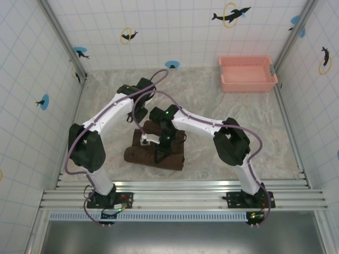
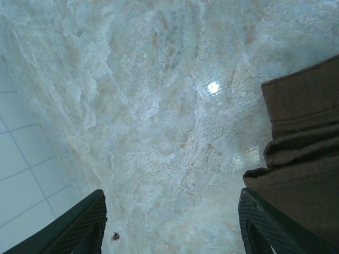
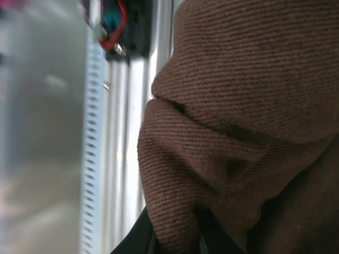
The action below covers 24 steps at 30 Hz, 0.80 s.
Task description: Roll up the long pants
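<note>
The long pants (image 1: 154, 151) lie part-rolled on the worktop (image 1: 222, 137), well apart from the basket (image 1: 249, 83); right pincer (image 3: 175, 239) pinches a fold, likely steadying the roll; left pincer (image 2: 169, 233) gapes wide, holding nothing

No text, label, brand or number can be read. Wordless marks alone are seen: black dolphin silhouettes (image 1: 231, 15), paired with yellow rings or blue discs, printed on the white tiled walls (image 1: 175, 26).

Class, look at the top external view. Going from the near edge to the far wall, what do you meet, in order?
Metal rail → long pants → pink basket → dolphin sticker on the back wall.
</note>
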Available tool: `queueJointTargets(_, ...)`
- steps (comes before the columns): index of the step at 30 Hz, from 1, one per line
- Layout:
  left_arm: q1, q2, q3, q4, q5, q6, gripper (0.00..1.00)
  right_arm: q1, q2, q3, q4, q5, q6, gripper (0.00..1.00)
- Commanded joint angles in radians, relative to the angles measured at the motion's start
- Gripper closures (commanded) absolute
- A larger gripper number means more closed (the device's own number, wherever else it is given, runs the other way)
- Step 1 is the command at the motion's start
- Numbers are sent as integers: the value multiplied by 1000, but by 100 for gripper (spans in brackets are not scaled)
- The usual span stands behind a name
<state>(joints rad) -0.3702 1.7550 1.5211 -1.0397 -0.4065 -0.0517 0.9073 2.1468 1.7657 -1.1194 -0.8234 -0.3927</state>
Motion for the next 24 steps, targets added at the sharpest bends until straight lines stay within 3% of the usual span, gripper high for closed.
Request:
queueJointTargets(1, 1, -18, -36, -22, -6, 15, 33, -60, 76, 68, -86, -243, 53, 92)
queueJointTargets(6, 1, -36, -58, -22, 44, 0, 35, -133, 208, 141, -73, -295, 79, 92)
queueJointTargets(10, -2, -78, -88, -20, 105, -17, 37, -163, 252, 125, 23, -260, 128, 91)
queueJointTargets(16, -12, -155, -130, -45, 140, -56, 51, -209, 310, 145, 143, -212, 230, 88)
queueJointTargets(18, -25, -182, -164, -46, 165, -60, 60, -223, 331, 138, 201, -193, 261, 88)
queueJointTargets(24, -88, -232, -205, -77, 230, -126, 100, -233, 366, 100, 360, -170, 364, 88)
